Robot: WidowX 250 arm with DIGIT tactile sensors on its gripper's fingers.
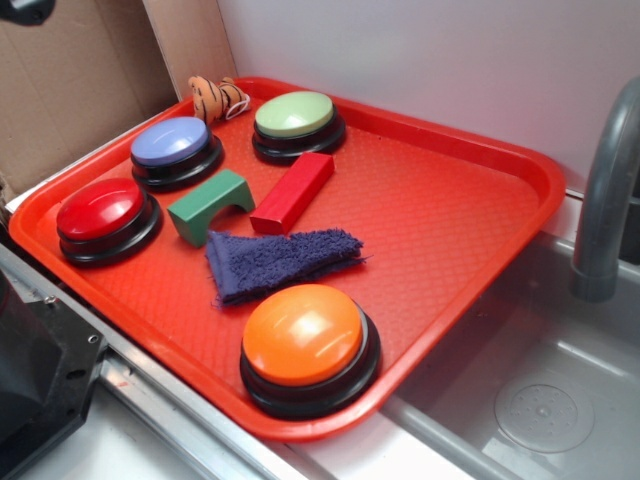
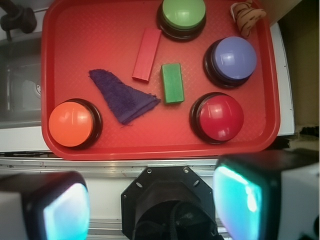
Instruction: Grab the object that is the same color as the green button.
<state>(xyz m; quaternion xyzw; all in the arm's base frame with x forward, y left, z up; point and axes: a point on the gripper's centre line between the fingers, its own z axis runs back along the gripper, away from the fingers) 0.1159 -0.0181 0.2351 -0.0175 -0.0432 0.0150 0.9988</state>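
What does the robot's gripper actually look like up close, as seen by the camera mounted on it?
In the wrist view, the gripper shows two chunky fingers with dark, rounded-square frames, each faced with a glossy pad that shines turquoise. Between them sits a black, roughly octagonal housing with small screws and a dark cable coiled at its centre. The arm itself is barely seen.

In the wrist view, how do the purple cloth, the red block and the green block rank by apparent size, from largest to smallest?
1. Purple cloth
2. Red block
3. Green block
All lie flat on the tray, so nearness hardly matters.
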